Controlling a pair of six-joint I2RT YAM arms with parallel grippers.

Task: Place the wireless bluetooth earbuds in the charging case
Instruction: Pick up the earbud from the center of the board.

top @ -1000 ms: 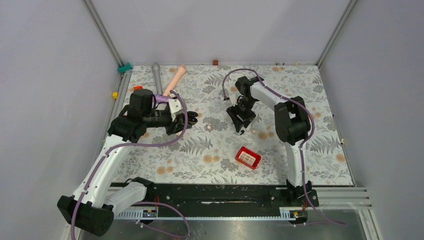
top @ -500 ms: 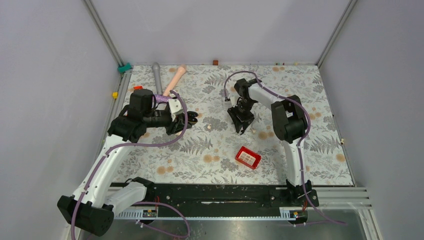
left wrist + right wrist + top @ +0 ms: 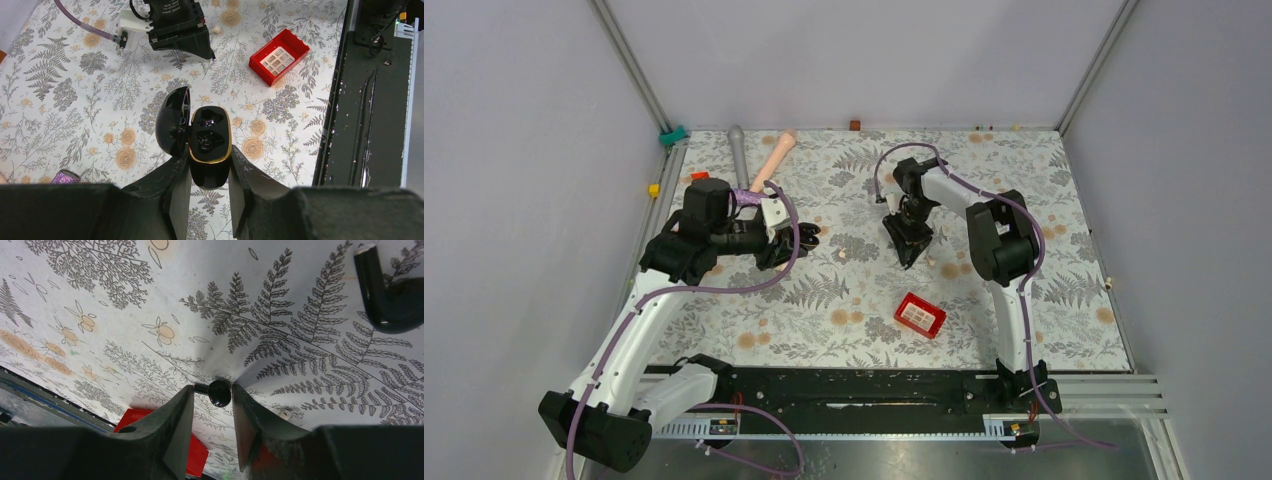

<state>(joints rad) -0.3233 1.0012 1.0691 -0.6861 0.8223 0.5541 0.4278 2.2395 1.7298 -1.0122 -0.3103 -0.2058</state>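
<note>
Beyond red box (image 3: 920, 314): black earbud (image 3: 219, 393), newly pinched by right gripper (image 3: 212, 390), jaws drawn in from wide, pick-up judged begun; left of box: open charging case (image 3: 210, 135), clamped in left gripper (image 3: 210, 159).

Your charging case (image 3: 210, 140) is open held up over the worktop's (image 3: 1084, 300) left half. An earbud (image 3: 219, 392) lies mid-worktop, to its right. The box (image 3: 920, 314) lies closer to the near edge.
</note>
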